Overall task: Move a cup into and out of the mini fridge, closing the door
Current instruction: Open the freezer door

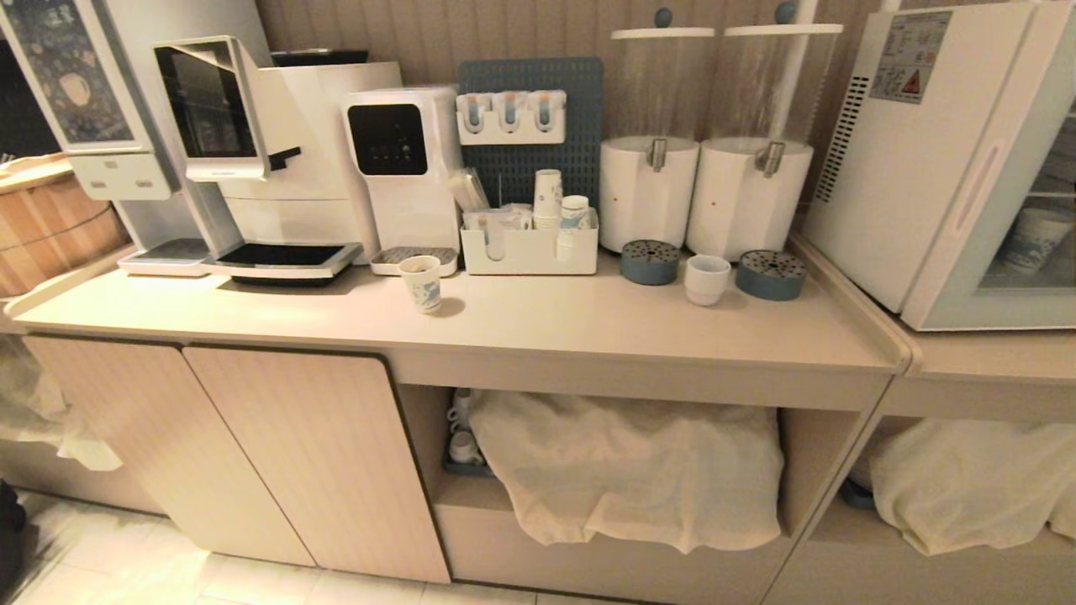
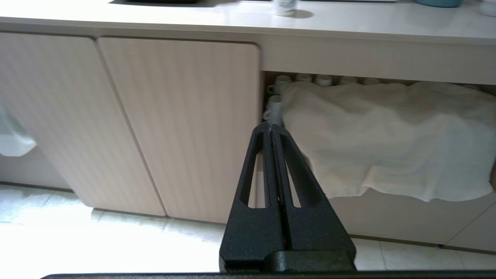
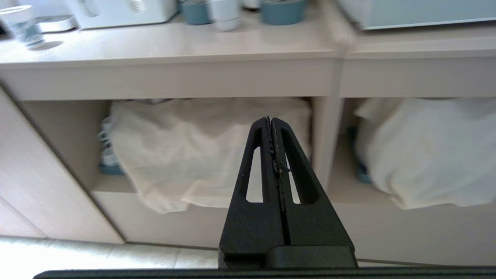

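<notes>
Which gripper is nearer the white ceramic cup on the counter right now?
Right, probably. The right gripper hangs shut below the counter, with the cup up and slightly left of its line. The left gripper, also shut, faces the cabinet doors farther left of the cup.

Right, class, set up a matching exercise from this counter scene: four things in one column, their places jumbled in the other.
Things:
1. cup
2. mini fridge
3. paper cup
4. cloth

Places:
A. far right of the counter
B. on the shelf under the counter
C. between two blue round trays
D. in front of the water machine

Pairs: 1-C, 2-A, 3-D, 4-B
</notes>
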